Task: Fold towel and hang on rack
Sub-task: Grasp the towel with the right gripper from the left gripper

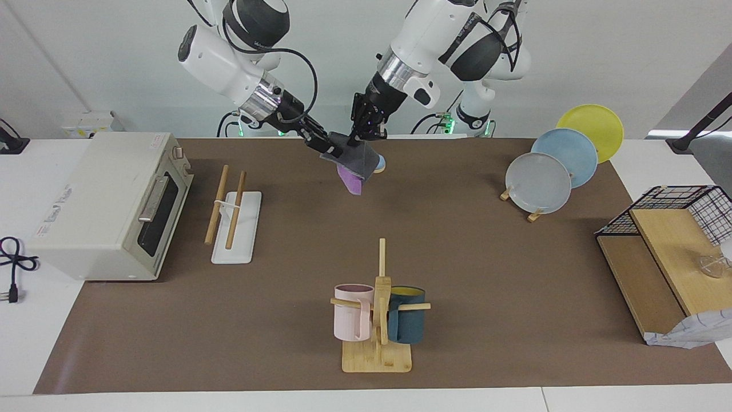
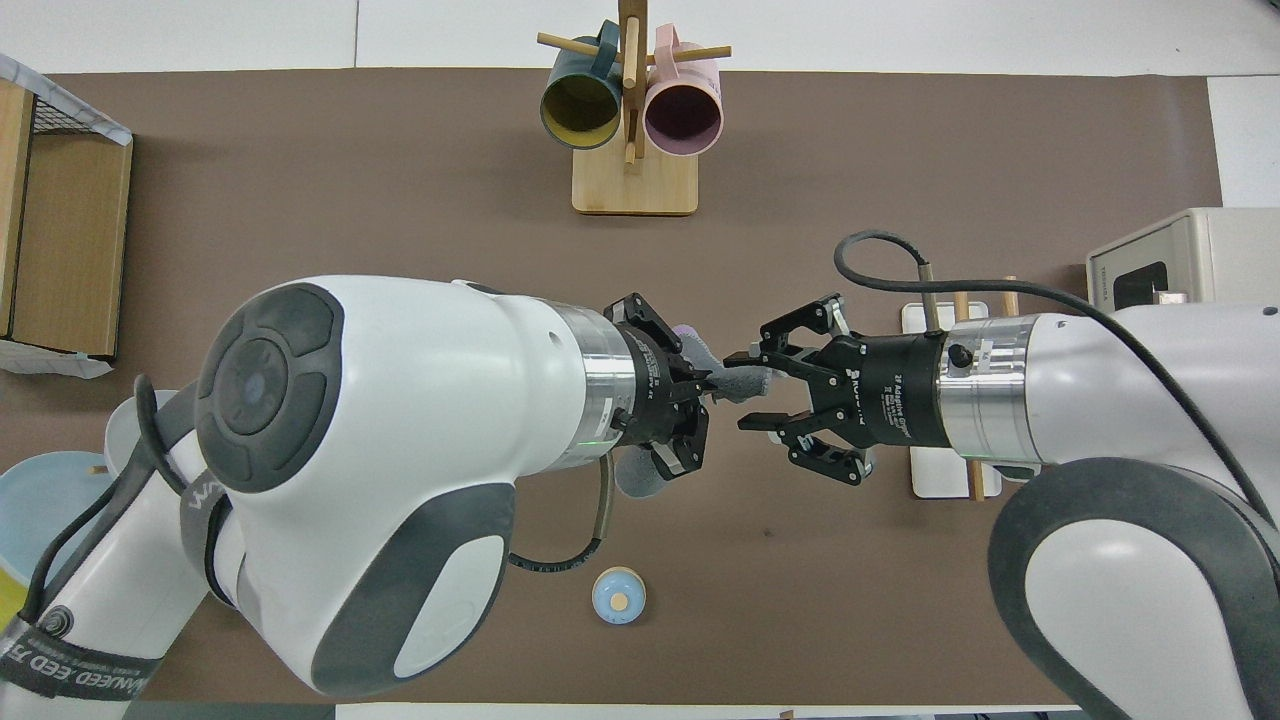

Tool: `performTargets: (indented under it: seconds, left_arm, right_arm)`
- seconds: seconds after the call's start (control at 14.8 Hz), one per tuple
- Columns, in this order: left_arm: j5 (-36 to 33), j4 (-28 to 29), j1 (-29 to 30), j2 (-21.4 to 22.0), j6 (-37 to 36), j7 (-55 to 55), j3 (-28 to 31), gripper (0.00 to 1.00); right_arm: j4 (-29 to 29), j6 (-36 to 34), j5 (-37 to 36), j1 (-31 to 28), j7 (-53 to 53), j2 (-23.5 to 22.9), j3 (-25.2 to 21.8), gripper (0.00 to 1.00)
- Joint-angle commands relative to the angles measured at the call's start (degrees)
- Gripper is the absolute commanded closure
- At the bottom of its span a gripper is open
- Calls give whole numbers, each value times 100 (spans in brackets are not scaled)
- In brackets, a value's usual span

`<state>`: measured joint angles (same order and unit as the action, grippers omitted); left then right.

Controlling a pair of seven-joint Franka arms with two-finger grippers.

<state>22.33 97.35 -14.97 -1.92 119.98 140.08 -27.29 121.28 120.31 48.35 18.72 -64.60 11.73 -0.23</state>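
Towel [image 1: 353, 161] up in the air over the mat's [image 1: 469, 257] middle, about mid-table, dk grey side outward w/ purple bit hanging lowest; a small blue knob-like thing [image 2: 619, 596] on the mat nearer the robots. Pinched at its top corner by L gripper [image 1: 359, 135], fingertips fully closed on the cloth, arm coming down from the L base. R gripper [image 1: 330, 150] at the towel's other upper corner, toward R arm's end; fingertips narrowed around that grey corner in overhead view [image 2: 745, 381], small gap between them visible, so can't tell if clamped tight or only touching. Cloth stretched short betw the 2 grippers, rest drooping.

Rack [image 1: 231, 213] flat on the mat toward R arm's end, 2 wooden rods on white base, bare, well apart from towel. Toaster oven [image 1: 108, 203] beside rack at the table's end. Mug tree [image 1: 380, 312] w/ pink mug [image 1: 351, 312] + dk teal mug [image 1: 407, 321] farther from robots, mid-table. Plate stand w/ grey plate [image 1: 537, 183], blue plate [image 1: 566, 155], yellow plate [image 1: 592, 130] toward L arm's end; wooden shelf w/ wire basket [image 1: 675, 214] at that end
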Motion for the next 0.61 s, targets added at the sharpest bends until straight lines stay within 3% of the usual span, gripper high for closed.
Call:
performTargets:
  seconds: [0.0, 0.07, 0.13, 0.34, 0.4, 0.47, 0.54]
  left_arm:
    - [-89, 267, -76, 235, 131, 72, 66, 100]
    - [-141, 294, -76, 236, 157, 63, 66, 73]
    - [-185, 303, -76, 244, 157, 133, 66, 63]
    - [-194, 311, -76, 253, 157, 133, 66, 60]
    - [-203, 320, -76, 271, 157, 133, 66, 52]
    - [-221, 355, -76, 279, 148, 125, 66, 14]
    - [-299, 425, -76, 314, 148, 116, 66, 0]
  right_arm:
    - [186, 98, 52, 0, 176, 181, -3, 100]
    - [194, 98, 52, 0, 176, 181, 5, 100]
    - [194, 98, 52, 0, 176, 181, -3, 100]
    - [194, 81, 17, -9, 237, 181, -3, 100]
    - [194, 37, -201, -18, 446, 172, -3, 100]
    - [186, 2, -629, -26, 657, 172, -3, 100]
    - [177, -68, -1077, -35, 912, 172, -3, 100]
